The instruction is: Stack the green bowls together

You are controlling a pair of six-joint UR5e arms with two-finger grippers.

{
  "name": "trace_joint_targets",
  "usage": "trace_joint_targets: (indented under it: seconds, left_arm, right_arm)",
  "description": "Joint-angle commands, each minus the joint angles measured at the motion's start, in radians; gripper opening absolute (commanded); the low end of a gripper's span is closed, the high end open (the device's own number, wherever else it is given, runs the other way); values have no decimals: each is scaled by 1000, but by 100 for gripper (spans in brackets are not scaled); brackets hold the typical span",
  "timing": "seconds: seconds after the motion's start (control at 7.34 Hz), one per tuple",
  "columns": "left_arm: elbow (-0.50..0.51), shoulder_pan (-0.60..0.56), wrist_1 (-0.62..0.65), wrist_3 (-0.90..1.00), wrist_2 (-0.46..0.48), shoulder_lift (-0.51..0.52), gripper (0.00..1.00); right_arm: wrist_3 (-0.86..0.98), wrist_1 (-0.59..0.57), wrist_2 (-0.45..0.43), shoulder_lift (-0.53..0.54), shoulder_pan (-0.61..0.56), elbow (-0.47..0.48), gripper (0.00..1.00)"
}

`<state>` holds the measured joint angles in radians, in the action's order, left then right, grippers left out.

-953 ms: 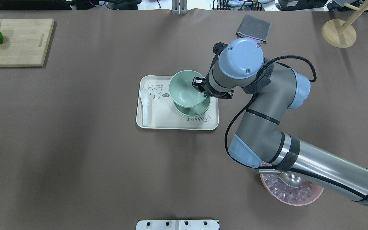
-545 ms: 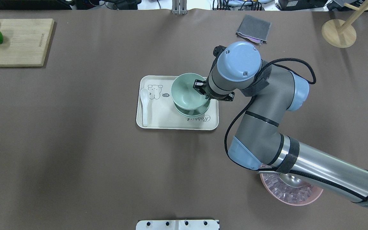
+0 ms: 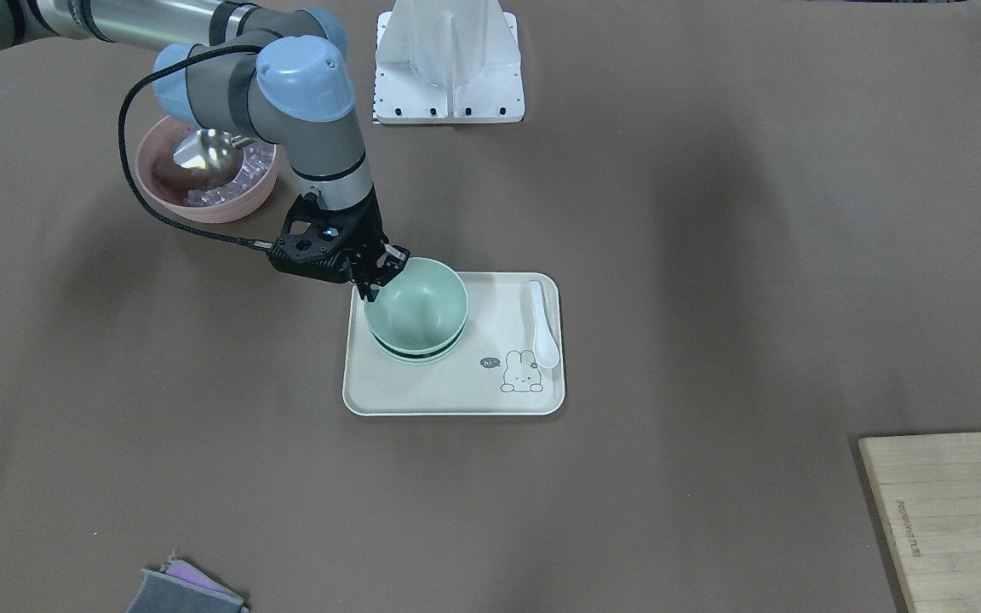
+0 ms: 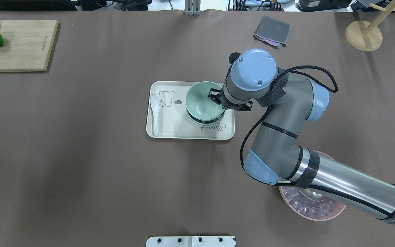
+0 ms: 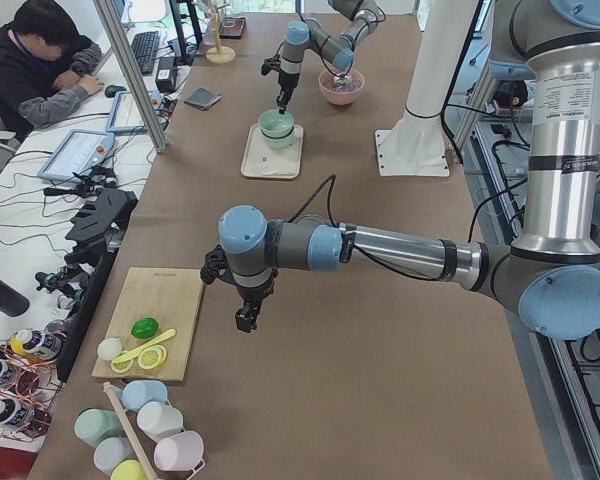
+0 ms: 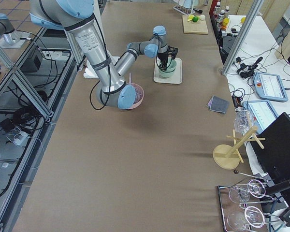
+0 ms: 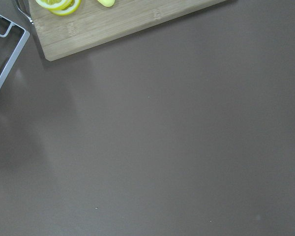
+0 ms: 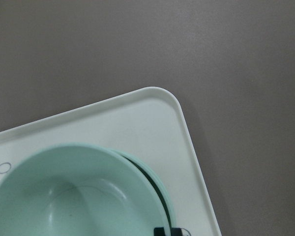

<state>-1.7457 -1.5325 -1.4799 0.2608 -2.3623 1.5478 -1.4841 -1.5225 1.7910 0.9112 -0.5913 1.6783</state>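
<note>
One brown tabletop (image 4: 81, 154), green bowls (image 4: 202, 103) on tray (image 4: 170, 128), cluttered desks (image 5: 10, 215)

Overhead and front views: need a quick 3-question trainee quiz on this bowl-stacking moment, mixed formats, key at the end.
1. True or false: the right gripper is clamped on the rim of the top pale mint-green round plastic bowl.
2. The white glossy spoon lies: A) on the cream rectangular tray, beside the bowls; B) inside the top bowl; C) in the right gripper.
3. Fill in: the ribbed bowl holding the metal scoop is ____ in colour.
Key: 1 true; 2 A; 3 pink.
</note>
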Motion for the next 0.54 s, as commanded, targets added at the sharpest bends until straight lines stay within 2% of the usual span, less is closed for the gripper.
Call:
trace_joint_targets:
  seconds: [0.0, 0.41]
  left_arm:
    - [2, 0, 0, 0, 0, 0, 98]
    - [8, 0, 0, 0, 0, 0, 98]
  right_arm:
    - [4, -4, -15, -2, 14, -14, 0]
    - [4, -4, -15, 0, 16, -14, 0]
